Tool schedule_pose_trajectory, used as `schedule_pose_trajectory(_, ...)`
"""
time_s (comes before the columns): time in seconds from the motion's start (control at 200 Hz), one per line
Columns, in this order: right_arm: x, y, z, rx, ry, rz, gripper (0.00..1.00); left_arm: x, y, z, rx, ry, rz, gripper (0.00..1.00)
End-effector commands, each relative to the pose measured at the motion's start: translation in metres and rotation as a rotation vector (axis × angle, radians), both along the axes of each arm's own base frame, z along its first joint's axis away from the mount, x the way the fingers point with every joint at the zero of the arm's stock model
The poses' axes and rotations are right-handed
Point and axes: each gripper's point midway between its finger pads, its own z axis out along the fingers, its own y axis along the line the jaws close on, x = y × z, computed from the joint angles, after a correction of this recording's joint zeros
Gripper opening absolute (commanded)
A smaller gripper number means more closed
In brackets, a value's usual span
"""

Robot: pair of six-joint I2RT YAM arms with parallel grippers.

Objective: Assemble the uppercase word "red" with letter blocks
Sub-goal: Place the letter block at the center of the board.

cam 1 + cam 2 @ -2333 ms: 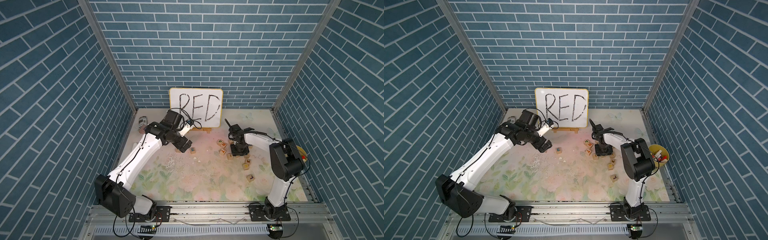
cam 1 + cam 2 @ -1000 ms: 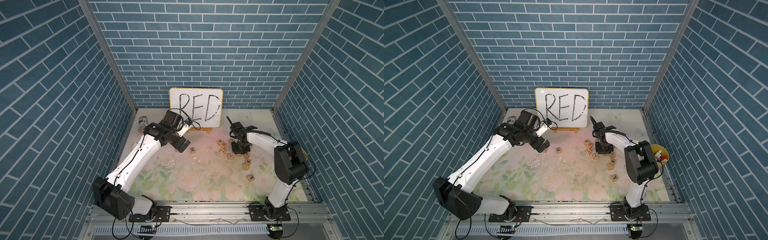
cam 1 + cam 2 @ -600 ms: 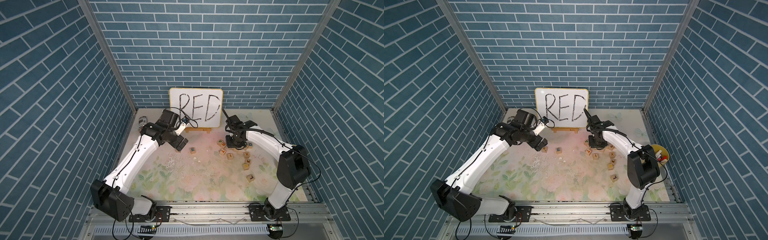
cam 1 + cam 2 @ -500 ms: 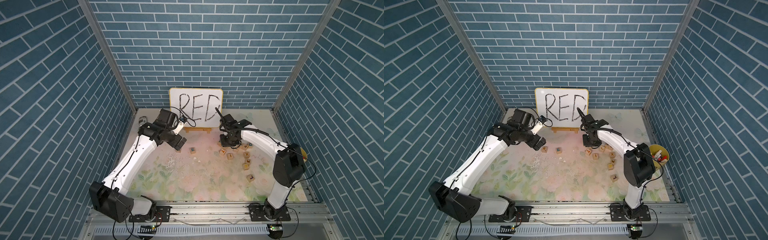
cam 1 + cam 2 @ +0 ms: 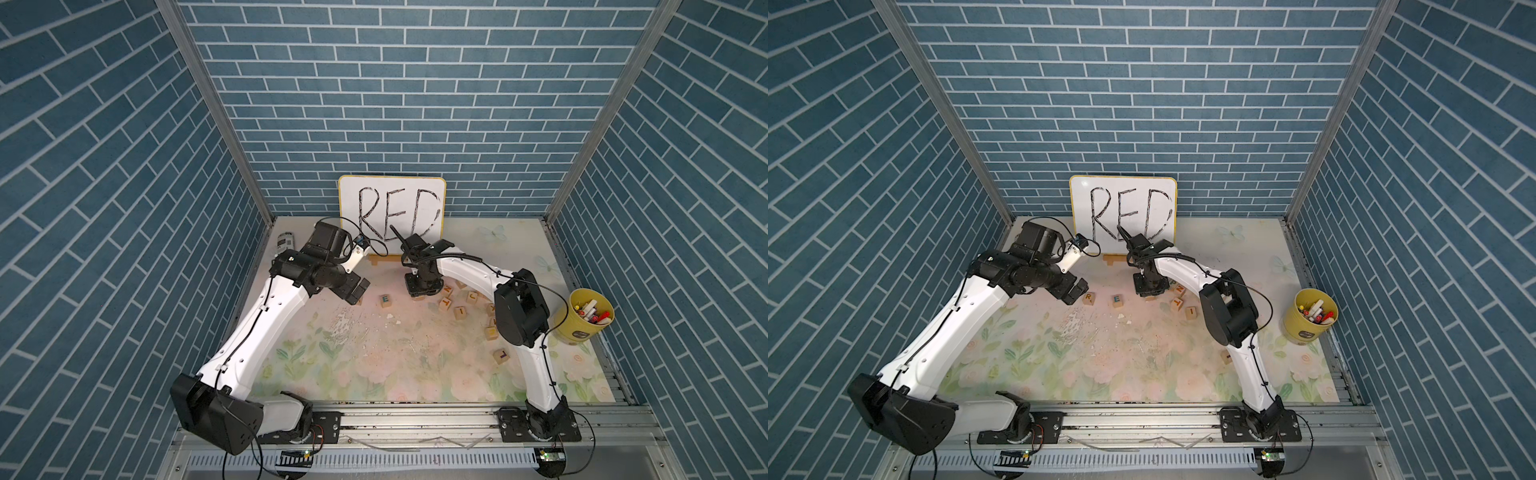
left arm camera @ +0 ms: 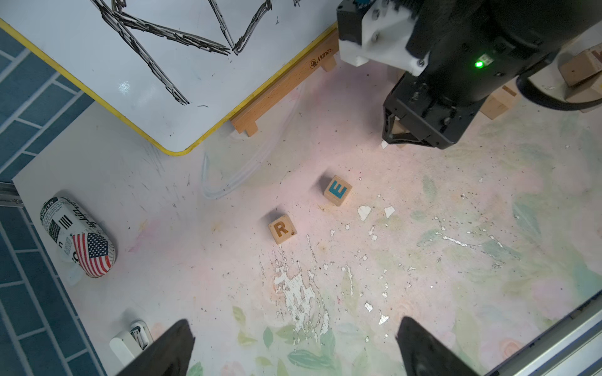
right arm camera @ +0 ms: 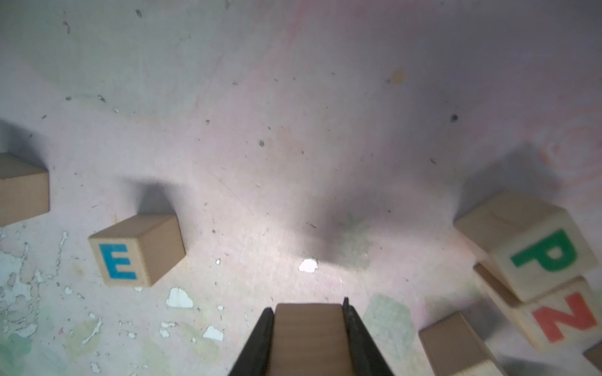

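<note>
Right gripper [image 7: 308,307] pinches a letter block [image 7: 308,338] over the mat [image 7: 293,130], E block [image 7: 136,250] lying apart beside it; left gripper [image 6: 294,322] spread wide.

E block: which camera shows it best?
The right wrist view: the E block is big and close, its blue letter clear. The left wrist view shows it smaller, near the R block. In both top views it is tiny.

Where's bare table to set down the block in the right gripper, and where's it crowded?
Bare: the stretch between the E block and the P block, by the right gripper holding a block; also the broad floral front of the table. Crowded: the loose blocks toward the yellow cup.
</note>
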Motion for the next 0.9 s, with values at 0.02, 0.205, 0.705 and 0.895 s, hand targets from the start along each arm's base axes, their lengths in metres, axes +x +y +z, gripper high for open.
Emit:
schedule_pose_trajectory(0.02, -0.011, 0.001, -0.014, -0.055, 0.059, 0.023, 0.2, -0.01, 0.005, -0.002, 0.003, 0.01, 0.004, 0.99)
schedule_pose_trajectory(0.205, -0.01, 0.004, -0.023, -0.083, 0.062, 0.037, 0.21, -0.012, 0.007, -0.003, 0.005, 0.018, 0.005, 0.99)
schedule_pose_trajectory(0.705, -0.008, 0.008, -0.026, -0.116, 0.037, 0.056, 0.35, -0.014, 0.006, 0.0, -0.001, 0.016, 0.004, 0.99)
schedule_pose_trajectory(0.895, -0.001, 0.01, -0.015, -0.112, -0.004, 0.057, 0.4, -0.012, 0.005, 0.004, -0.004, 0.011, 0.003, 0.99)
